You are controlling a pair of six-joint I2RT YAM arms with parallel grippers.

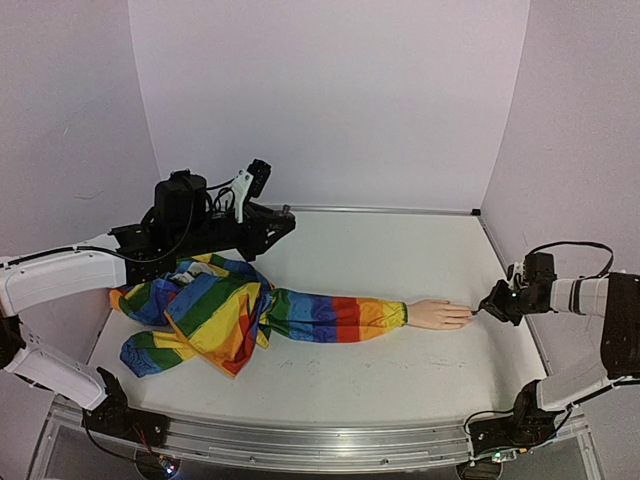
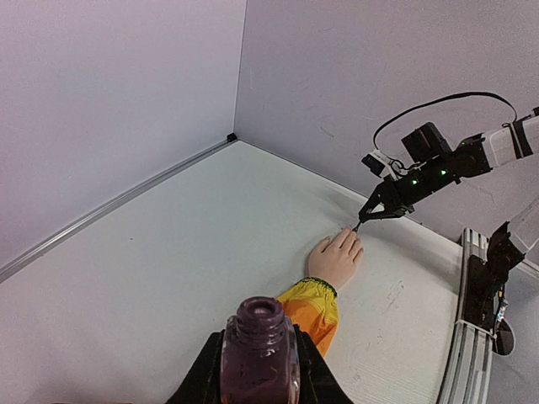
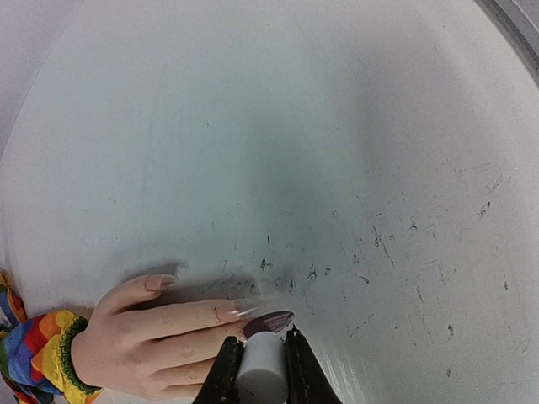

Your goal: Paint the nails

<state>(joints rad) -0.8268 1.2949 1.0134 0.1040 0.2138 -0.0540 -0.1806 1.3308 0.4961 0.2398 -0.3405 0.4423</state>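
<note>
Purple-tipped brush (image 3: 263, 368) is on just one of the nails (image 3: 227, 311) of the hand (image 1: 438, 314) at 3 o'clock, the rest look bare; right jaws clamp it, left jaws clamp the bottle (image 2: 259, 358).

Rainbow-striped sleeve (image 1: 330, 318); peach hand (image 1: 437, 314), nails (image 3: 158, 283); dark purple bottle (image 2: 259, 353).

White arms (image 1: 50, 280), black right hand (image 1: 482, 310), looping cable (image 1: 570, 244).
</note>
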